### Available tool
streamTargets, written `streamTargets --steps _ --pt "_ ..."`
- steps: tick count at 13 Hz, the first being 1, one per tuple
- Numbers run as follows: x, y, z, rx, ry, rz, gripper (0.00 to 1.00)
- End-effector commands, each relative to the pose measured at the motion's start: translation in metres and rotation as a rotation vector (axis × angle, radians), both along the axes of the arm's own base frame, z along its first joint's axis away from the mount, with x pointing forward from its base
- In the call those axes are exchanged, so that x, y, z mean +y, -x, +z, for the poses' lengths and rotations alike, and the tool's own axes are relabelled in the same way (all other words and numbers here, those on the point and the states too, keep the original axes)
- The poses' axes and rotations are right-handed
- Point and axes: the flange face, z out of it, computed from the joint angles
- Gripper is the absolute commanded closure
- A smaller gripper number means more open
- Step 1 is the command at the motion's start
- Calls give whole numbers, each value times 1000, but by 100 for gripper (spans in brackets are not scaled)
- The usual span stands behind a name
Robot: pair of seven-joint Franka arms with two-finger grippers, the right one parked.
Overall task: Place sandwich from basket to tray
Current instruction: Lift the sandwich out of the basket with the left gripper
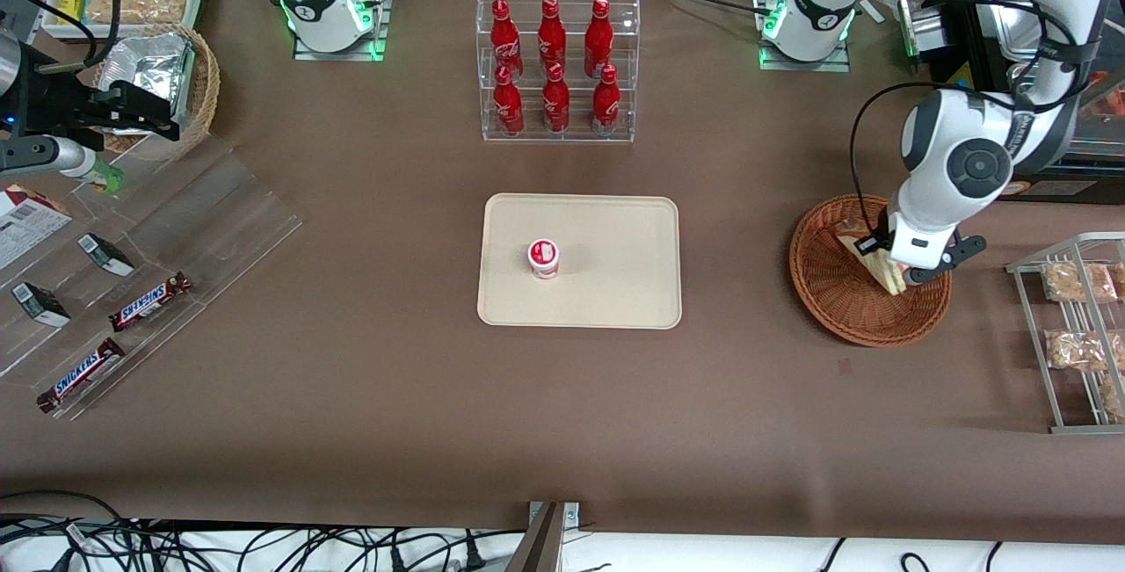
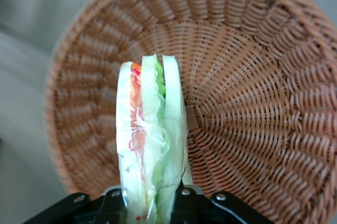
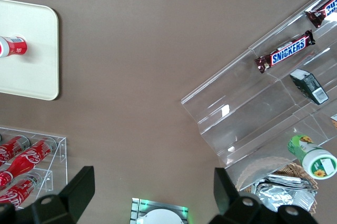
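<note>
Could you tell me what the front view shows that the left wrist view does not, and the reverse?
Of the two, only the front view shows the tray with a small red-and-white cup on it, the rack of red bottles, and the basket's place toward the working arm's end of the table. Only the left wrist view shows the sandwich's layers edge-on, with the gripper shut on its wrapped end. Both show the sandwich held over the basket.

The left arm [image 1: 958,159] was glossy white with dark grey joint caps, a black cable looping alongside, and a black gripper [image 1: 905,269].
</note>
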Motion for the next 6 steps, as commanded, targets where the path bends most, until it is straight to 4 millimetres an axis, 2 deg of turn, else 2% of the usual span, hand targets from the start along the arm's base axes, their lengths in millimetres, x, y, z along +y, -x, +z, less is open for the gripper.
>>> streamTargets --steps 1,4,6 --pt "-7 -24 62 36 -5 -94 100" --pt "-12 -49 129 47 109 -147 100" --pt "-19 -56 158 47 168 -195 100"
